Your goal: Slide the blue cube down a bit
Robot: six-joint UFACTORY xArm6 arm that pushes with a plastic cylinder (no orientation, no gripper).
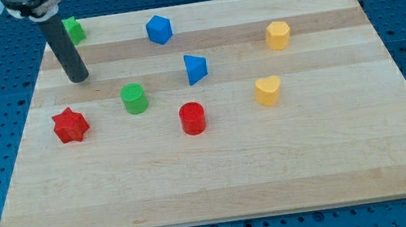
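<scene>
The blue cube [159, 29] sits near the board's top edge, left of centre. My tip [79, 77] rests on the board at the upper left, well to the left of and below the blue cube, apart from it. A green block [72, 29] lies just above the rod, partly hidden behind it. A blue triangular block [195, 68] lies below and right of the cube.
A red star [70, 125], a green cylinder [133, 98] and a red cylinder [192, 118] lie in the left-middle. A yellow heart [267, 90] and a yellow hexagonal block [277, 34] lie at the right. The wooden board [234, 179] sits on a blue perforated table.
</scene>
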